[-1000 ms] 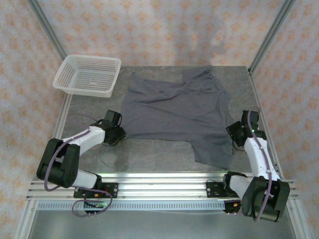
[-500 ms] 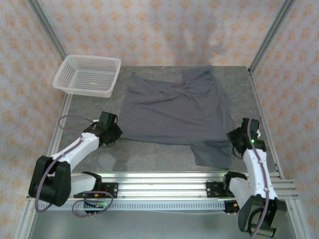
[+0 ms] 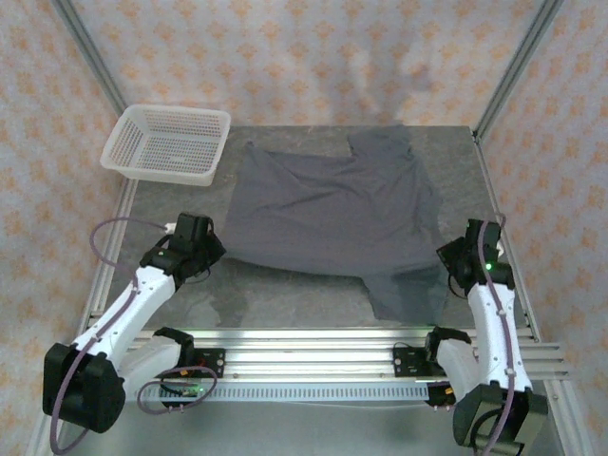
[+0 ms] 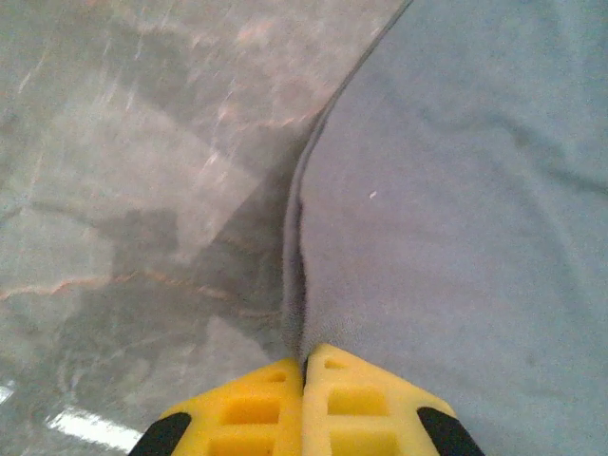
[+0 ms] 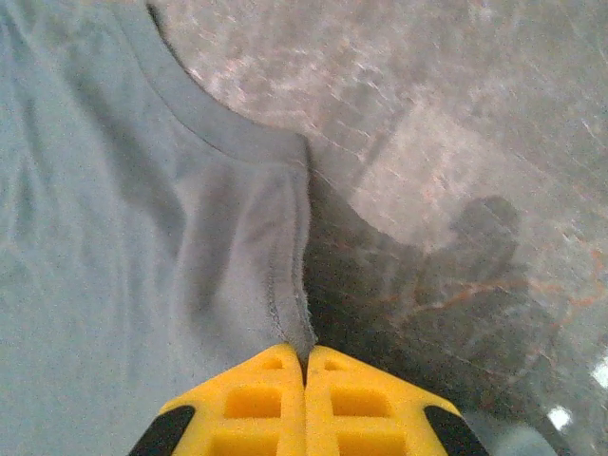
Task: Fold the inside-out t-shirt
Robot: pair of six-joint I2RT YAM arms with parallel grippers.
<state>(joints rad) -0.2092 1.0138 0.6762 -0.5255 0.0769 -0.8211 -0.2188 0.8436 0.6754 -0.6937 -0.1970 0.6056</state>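
The left gripper (image 4: pixel 304 369) has its yellow jaws pressed together on an edge of the plain dark slate-grey cloth t-shirt (image 3: pixel 332 209), whose fabric spreads ahead and to the right of them, with bare grey stone-patterned tabletop (image 4: pixel 142 190) to their left. The right gripper (image 5: pixel 304 359) is likewise clamped on a stitched edge of the shirt, cloth ahead and left of its jaws, tabletop to their right. The shirt lies spread between both pairs of jaws; a white plastic mesh basket (image 3: pixel 169 142) sits well beyond the left pair.
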